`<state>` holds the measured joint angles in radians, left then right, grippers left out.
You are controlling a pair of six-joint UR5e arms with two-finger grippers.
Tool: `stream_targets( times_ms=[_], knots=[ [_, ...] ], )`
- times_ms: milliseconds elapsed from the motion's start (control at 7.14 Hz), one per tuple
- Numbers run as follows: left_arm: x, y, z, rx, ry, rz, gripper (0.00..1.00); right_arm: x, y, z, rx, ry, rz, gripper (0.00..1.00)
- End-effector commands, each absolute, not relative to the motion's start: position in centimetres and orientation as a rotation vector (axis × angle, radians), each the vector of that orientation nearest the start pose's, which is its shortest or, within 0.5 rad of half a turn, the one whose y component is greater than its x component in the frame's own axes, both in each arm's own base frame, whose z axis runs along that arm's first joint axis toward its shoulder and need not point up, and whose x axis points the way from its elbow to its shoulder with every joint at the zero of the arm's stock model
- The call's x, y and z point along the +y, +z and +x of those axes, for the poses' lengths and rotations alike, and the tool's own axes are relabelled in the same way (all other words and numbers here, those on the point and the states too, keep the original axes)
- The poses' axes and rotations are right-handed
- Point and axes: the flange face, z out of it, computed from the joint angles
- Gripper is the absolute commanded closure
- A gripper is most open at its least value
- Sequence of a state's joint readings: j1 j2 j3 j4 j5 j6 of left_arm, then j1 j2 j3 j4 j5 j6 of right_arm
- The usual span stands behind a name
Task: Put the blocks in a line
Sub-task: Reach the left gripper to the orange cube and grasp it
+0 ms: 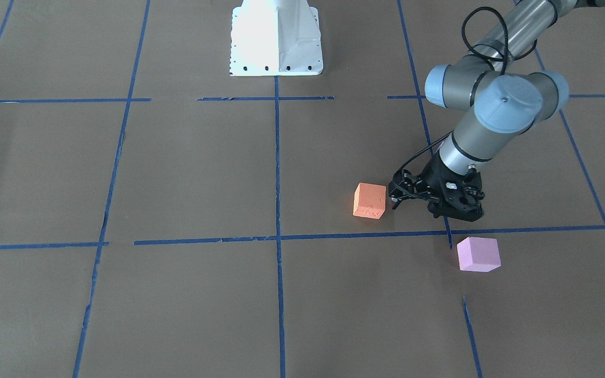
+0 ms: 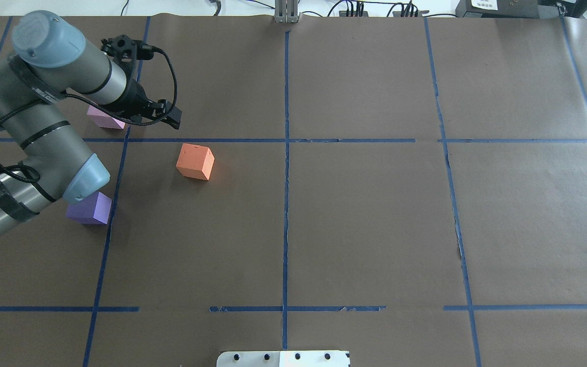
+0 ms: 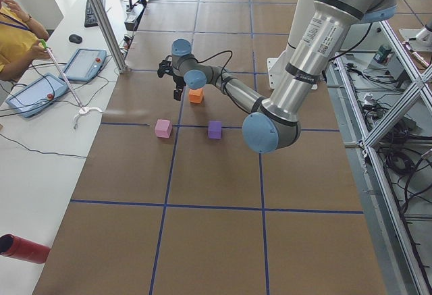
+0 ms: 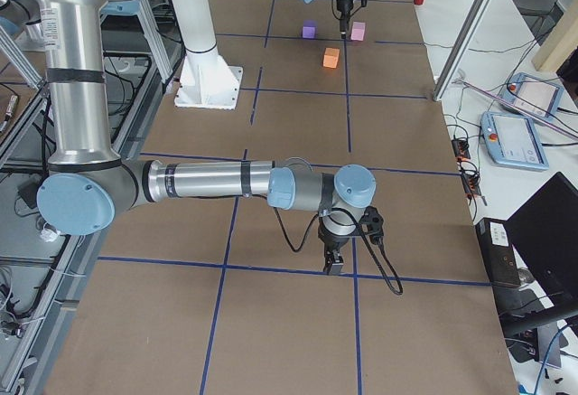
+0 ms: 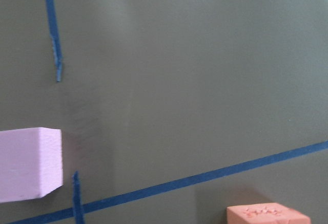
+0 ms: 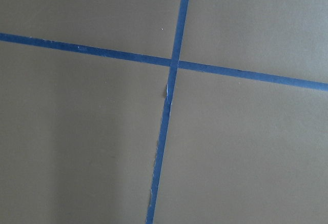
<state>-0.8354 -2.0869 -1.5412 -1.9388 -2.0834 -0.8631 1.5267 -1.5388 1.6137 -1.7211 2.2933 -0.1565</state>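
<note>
pink block half hidden behind left gripper, seemingly empty.

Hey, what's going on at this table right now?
The robot's left hand is well above the table near the orange block, with no block in it. The pink block and purple block sit apart from it in a triangle, so no line yet. The right hand hangs over the table, far from them.

Robotics lab, test cell. Work table covered in brown paper, gridded with blue tape lines. White metal arm pedestal standing on it. Silver aluminium frame post at table edge; grey touchscreen teach pendants on white side bench, person in yellow shirt there; loose black cables alongside
</note>
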Motion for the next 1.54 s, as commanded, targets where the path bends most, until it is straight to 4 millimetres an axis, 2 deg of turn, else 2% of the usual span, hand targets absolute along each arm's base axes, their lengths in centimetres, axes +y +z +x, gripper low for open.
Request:
stream_targets(
  times_ms=[0,280,420,700,980,1120,1260,1400],
  knots=[
    [-54.5,31.9,44.1,0.933,0.060,0.209,0.00,-50.1,64.0,4.5,-0.726,-0.165,-0.031,0.00],
    [-53.3,31.8,46.4,0.919,0.020,0.190,0.00,-50.0,64.1,4.5,-0.726,-0.166,-0.032,0.00],
    [-53.5,32.9,47.7,0.893,0.000,0.182,0.00,-50.1,64.0,4.5,-0.726,-0.167,-0.029,0.00],
    [-52.0,33.6,49.6,0.886,0.018,0.155,0.01,-50.1,64.0,4.5,-0.726,-0.165,-0.031,0.00],
    [-51.7,33.6,50.1,0.889,0.015,0.146,0.67,-50.1,64.0,4.5,-0.726,-0.165,-0.031,0.00],
    [-51.6,33.6,49.9,0.889,0.020,0.146,0.69,-50.1,64.0,4.5,-0.726,-0.165,-0.031,0.00],
    [-51.7,32.9,48.0,0.909,0.016,0.164,0.69,-50.1,64.0,4.5,-0.726,-0.165,-0.031,0.00],
    [-52.1,34.5,44.2,0.907,0.013,0.169,0.69,-50.1,64.0,4.5,-0.726,-0.165,-0.031,0.00]
  ],
)
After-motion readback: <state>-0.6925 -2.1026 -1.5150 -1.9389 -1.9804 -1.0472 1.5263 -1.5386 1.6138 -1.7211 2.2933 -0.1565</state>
